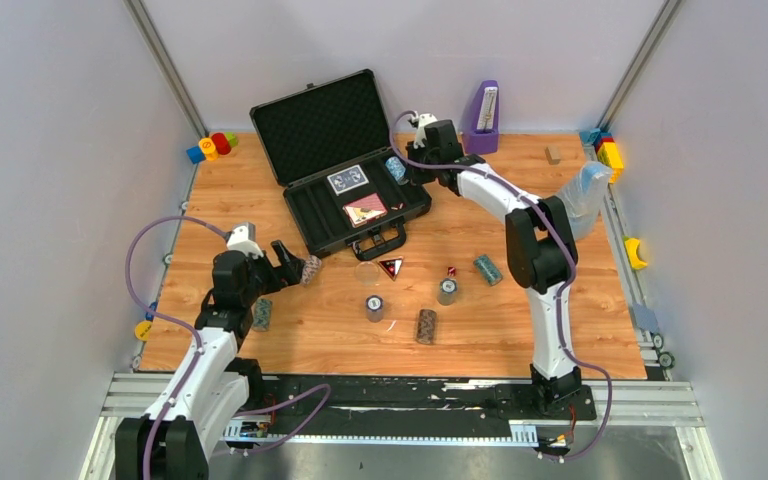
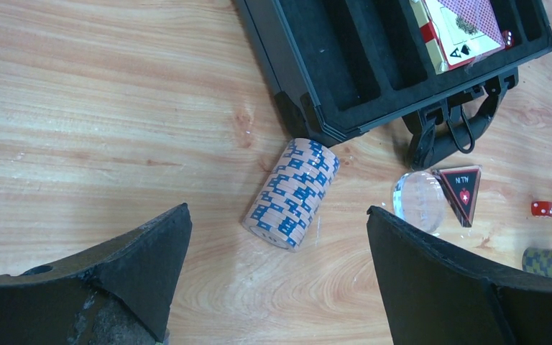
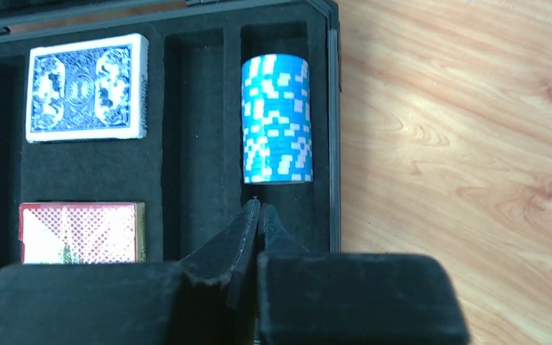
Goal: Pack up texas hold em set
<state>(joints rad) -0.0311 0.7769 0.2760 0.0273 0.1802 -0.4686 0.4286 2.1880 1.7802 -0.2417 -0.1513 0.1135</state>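
R hand [image 3: 259,208] is sitting pinched shut, empty, just beside blue chip stack [image 3: 276,118] lying in case [image 3: 201,129] rightmost slot, apparently seating it. L hand [image 2: 277,215] is gaping wide, empty, over tan chip stack [image 2: 291,194] lying on counter [image 2: 79,108] by case corner, lining up pickup.

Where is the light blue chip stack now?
In the right wrist view, the light blue chip stack lies in the rightmost slot of the case, right of the blue card deck, ahead of the shut right gripper.
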